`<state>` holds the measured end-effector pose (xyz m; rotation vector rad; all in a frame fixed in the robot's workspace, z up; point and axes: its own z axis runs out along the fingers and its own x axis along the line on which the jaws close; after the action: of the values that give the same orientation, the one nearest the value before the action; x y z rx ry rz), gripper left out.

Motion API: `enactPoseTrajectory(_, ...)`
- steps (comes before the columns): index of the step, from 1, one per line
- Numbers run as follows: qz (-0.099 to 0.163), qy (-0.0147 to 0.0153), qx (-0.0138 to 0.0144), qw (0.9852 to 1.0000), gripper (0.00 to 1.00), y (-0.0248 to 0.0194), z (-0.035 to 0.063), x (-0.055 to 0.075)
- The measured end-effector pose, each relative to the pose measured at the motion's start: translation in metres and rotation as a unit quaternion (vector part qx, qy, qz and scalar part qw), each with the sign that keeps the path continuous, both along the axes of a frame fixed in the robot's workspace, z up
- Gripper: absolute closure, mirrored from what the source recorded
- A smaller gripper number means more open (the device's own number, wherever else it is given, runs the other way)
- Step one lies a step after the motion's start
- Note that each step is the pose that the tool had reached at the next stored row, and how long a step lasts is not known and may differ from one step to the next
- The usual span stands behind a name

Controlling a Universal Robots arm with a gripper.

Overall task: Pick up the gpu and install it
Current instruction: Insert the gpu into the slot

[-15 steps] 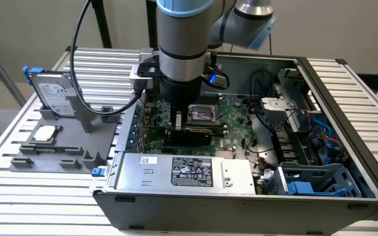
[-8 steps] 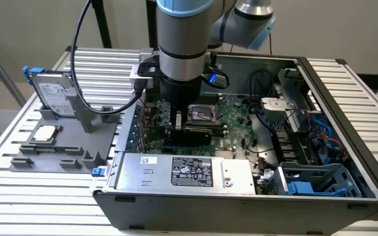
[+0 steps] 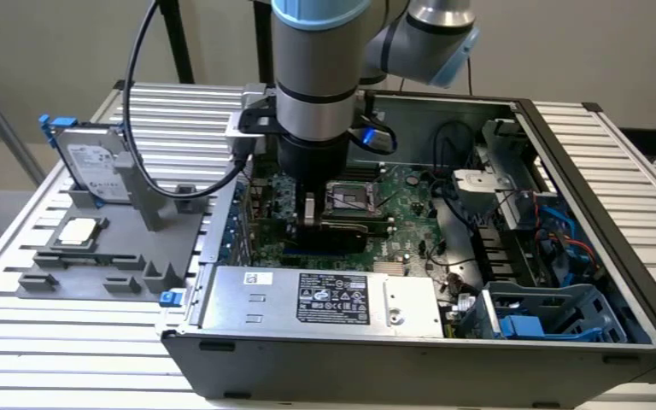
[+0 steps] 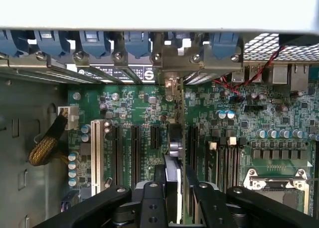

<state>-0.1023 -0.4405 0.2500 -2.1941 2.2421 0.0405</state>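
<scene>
Green motherboard (image 3: 402,192) in the open PC case (image 3: 556,137), exterior view: arm reaches down into it, pincer (image 3: 311,218) low over the slots. Hard drive (image 3: 91,162) stands in a grey holder on the slatted worktop (image 3: 32,329).

Wrist view: pincer (image 4: 172,195) closed on gpu (image 4: 173,163), card held edge-on, upright over a slot, bracket end twd rear panel. Judgement: light, stiff, thin, fragile; hold by the top edge, not the components.

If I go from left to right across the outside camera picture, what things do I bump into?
Hard drive standing in the gray holder → small square chip → robot arm reaching down into the computer case → blue plastic cage in the case's corner.
</scene>
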Motion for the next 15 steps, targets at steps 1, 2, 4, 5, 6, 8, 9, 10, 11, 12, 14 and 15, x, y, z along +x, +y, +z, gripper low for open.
enactPoseTrajectory(1, 0.000, -0.0013, -0.0007, 1.0000, 1.00, -0.0001, -0.0001, -0.001)
enactPoseTrajectory(2, 0.000, -0.0028, -0.0015, 1.0000, 1.00, -0.0002, -0.0002, -0.002)
enactPoseTrajectory(4, -0.001, -0.0036, -0.0028, 1.0000, 1.00, -0.0013, 0.0005, 0.005)
enactPoseTrajectory(5, 0.000, -0.0049, -0.0033, 1.0000, 1.00, -0.0016, 0.0007, 0.007)
enactPoseTrajectory(6, 0.000, -0.0049, -0.0032, 1.0000, 1.00, -0.0015, 0.0006, 0.007)
enactPoseTrajectory(8, 0.000, -0.0050, -0.0031, 1.0000, 1.00, -0.0014, 0.0005, 0.007)
enactPoseTrajectory(9, 0.000, -0.0050, -0.0030, 1.0000, 1.00, -0.0014, 0.0004, 0.007)
enactPoseTrajectory(10, 0.000, -0.0050, -0.0030, 1.0000, 1.00, -0.0014, 0.0004, 0.007)
enactPoseTrajectory(11, 0.000, -0.0050, -0.0029, 1.0000, 1.00, -0.0014, 0.0004, 0.007)
enactPoseTrajectory(12, 0.000, -0.0050, -0.0029, 1.0000, 1.00, -0.0014, 0.0004, 0.007)
enactPoseTrajectory(14, 0.000, -0.0050, -0.0029, 1.0000, 1.00, -0.0014, 0.0004, 0.007)
enactPoseTrajectory(15, 0.000, -0.0065, -0.0014, 1.0000, 1.00, -0.0010, -0.0006, 0.008)
